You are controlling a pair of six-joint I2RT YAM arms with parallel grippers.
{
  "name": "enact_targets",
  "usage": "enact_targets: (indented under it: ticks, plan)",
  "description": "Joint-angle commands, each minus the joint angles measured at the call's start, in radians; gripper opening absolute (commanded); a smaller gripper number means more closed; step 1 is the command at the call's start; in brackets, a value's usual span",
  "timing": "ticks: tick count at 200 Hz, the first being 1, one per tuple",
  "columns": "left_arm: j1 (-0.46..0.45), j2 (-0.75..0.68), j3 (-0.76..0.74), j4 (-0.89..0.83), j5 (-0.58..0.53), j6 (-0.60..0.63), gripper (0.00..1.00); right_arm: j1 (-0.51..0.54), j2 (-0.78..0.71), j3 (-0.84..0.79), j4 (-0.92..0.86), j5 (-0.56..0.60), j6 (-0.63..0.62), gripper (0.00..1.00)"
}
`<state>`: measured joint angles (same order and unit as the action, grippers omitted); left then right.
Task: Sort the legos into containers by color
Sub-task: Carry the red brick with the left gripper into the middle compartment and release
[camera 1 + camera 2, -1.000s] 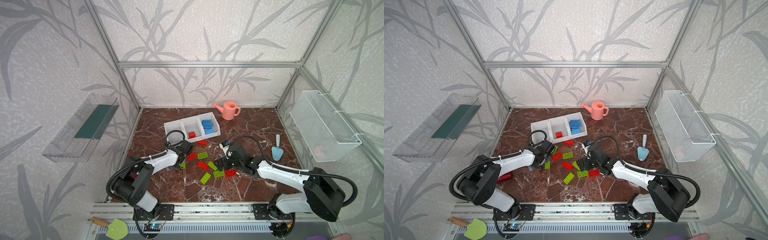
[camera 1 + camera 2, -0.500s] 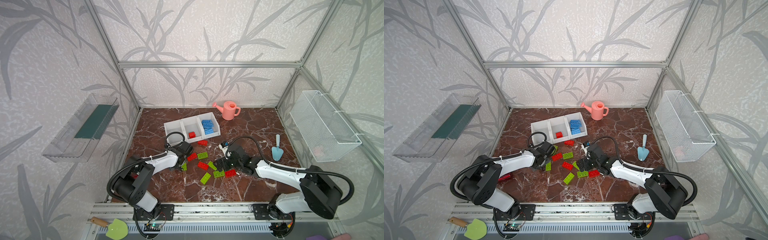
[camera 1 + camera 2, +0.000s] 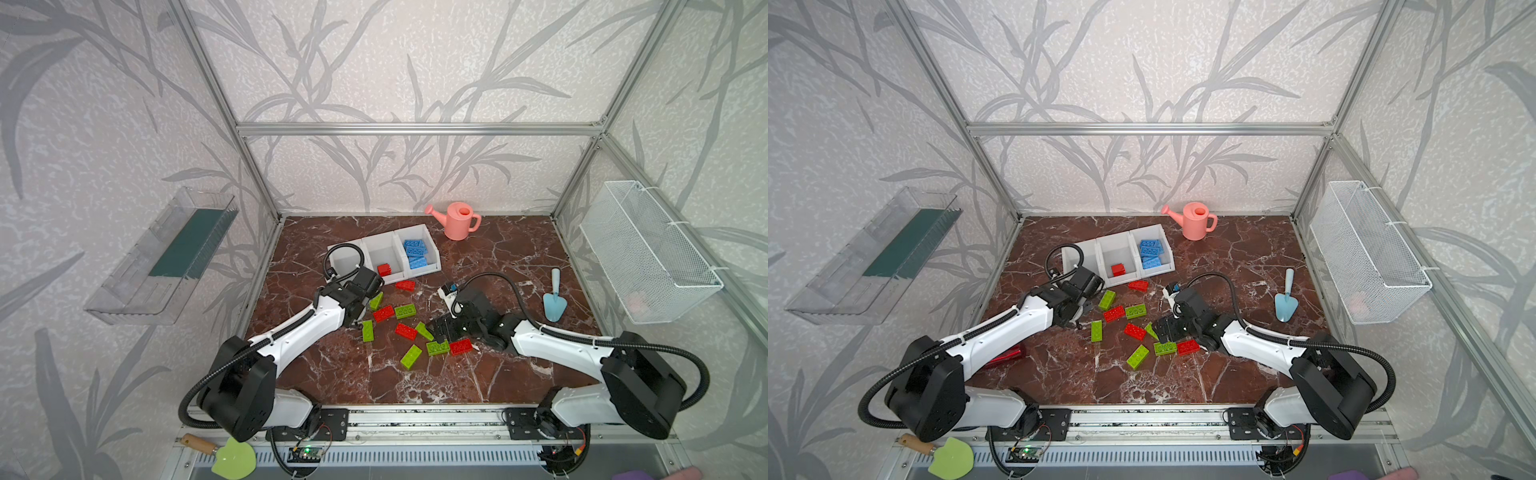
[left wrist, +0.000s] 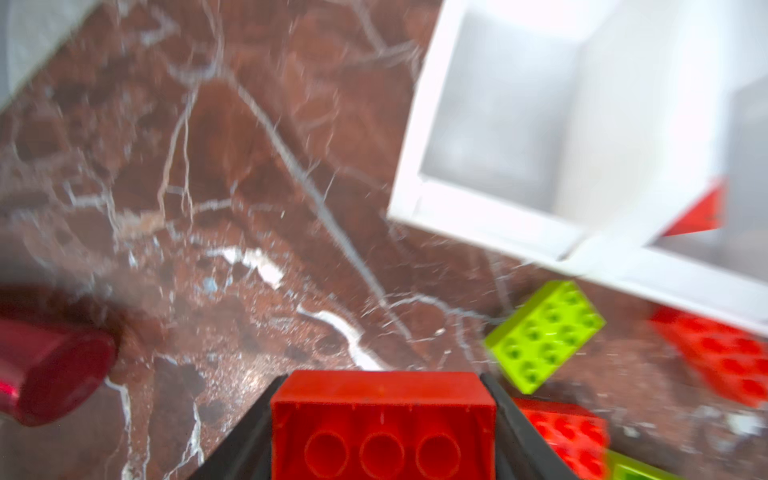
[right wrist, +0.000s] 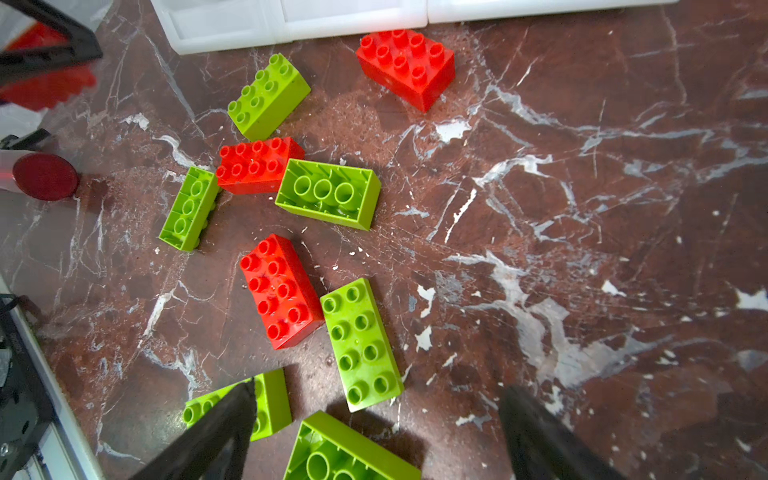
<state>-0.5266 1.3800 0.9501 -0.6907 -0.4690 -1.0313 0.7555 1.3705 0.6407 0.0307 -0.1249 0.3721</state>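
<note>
My left gripper [image 4: 382,379] is shut on a red lego [image 4: 382,428] held underside up, well above the floor in front of the containers [image 3: 432,266]. In both top views that gripper [image 3: 362,313] hides the brick. The left bin looks empty, the middle one holds a red lego [image 3: 385,269], and the right one holds blue legos [image 3: 415,251]. Several red and green legos lie loose between the arms, among them a red one [image 3: 383,313] and a green one [image 3: 405,311]. My right gripper [image 5: 377,386] hangs open over green legos [image 5: 359,340], holding nothing.
A pink watering can [image 3: 457,220] stands at the back. A blue trowel [image 3: 555,297] lies to the right. A wire basket [image 3: 648,257] hangs on the right wall and a clear tray [image 3: 166,253] on the left. A red cylinder [image 3: 1005,355] lies under the left arm.
The left gripper's jaws have closed on a red lego, and the gripper has shifted a little toward the bins. The right arm has barely moved.
</note>
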Motion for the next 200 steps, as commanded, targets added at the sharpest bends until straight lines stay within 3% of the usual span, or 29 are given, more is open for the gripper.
enact_targets:
  ticks: [1, 44, 104, 155, 200]
  plan:
    - [0.007, 0.012, 0.113, -0.078, -0.046, 0.096, 0.57, 0.003, -0.043, -0.020, 0.022, -0.003, 0.011, 0.92]
    - [0.017, 0.144, 0.328, -0.064, -0.009, 0.186, 0.57, 0.002, -0.074, -0.037, 0.038, 0.001, 0.022, 0.92]
    - [0.057, 0.424, 0.628, -0.065, 0.138, 0.273, 0.57, 0.003, -0.088, -0.055, 0.055, 0.023, 0.028, 0.92]
    - [0.099, 0.641, 0.842, -0.131, 0.235, 0.310, 0.55, 0.002, -0.084, -0.063, 0.069, 0.037, 0.028, 0.92]
    - [0.109, 0.753, 0.963, -0.144, 0.266, 0.346, 0.55, 0.002, -0.071, -0.064, 0.077, 0.041, 0.028, 0.93]
